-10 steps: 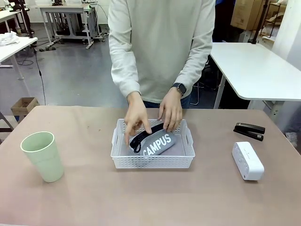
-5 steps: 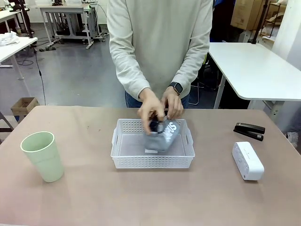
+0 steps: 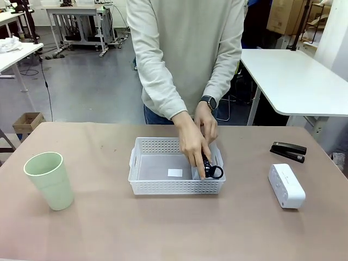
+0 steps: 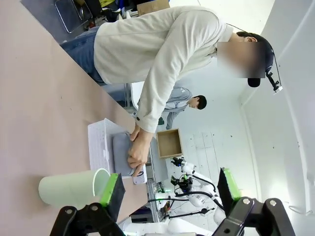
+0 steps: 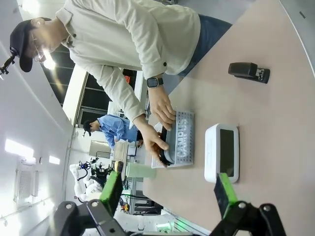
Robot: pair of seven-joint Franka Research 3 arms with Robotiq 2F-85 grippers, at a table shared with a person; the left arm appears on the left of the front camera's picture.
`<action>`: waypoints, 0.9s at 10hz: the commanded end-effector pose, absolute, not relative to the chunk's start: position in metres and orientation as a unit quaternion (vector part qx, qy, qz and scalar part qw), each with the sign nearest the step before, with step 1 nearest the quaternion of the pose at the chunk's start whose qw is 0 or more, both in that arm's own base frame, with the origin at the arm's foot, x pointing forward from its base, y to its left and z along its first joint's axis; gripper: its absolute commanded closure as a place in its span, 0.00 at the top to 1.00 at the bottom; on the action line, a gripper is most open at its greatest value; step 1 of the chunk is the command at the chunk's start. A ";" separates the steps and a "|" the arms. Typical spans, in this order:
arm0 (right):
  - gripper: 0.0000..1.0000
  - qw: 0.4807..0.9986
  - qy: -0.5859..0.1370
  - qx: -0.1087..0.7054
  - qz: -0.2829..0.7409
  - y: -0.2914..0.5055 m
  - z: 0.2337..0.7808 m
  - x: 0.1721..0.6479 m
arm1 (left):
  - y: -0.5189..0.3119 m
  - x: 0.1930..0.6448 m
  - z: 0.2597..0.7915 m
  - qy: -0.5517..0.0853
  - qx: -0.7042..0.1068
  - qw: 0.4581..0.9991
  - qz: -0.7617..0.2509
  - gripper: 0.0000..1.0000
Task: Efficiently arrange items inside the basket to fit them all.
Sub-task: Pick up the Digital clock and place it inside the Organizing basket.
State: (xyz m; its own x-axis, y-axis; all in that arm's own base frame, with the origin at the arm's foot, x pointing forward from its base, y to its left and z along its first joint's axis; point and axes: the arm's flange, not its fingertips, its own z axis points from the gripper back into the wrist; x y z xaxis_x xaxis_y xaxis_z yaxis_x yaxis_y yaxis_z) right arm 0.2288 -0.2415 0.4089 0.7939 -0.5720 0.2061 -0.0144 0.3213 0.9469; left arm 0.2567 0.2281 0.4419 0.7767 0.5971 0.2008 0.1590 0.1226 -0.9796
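Front view: propped on edge by a hand (image 3: 191, 142) at the right end of the basket (image 3: 163, 187), the CAMPUS pouch (image 3: 211, 169) could flop flat, crowding out the white box (image 3: 286, 185); left fingers (image 4: 114, 189) and right fingers (image 5: 112, 189) gape wide.

Bright, even overhead light falls across the front view, which is sharp throughout; the pale green cup (image 3: 50, 179) and the basket (image 3: 176, 187) cast only faint, soft shadows on the matte table (image 3: 109, 228). Both wrist views bend strongly at the edges. In the right wrist view a lamp (image 5: 17, 146) flares to blown-out white
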 end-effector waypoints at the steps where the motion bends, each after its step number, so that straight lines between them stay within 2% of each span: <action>1: 1.00 0.763 -0.281 0.556 -0.172 -0.243 0.410 0.231 | 0.230 0.255 0.442 -0.299 -0.643 0.690 0.147 1.00; 9: 1.00 0.768 -0.266 0.553 -0.182 -0.242 0.409 0.228 | 0.230 0.255 0.442 -0.299 -0.643 0.690 0.147 1.00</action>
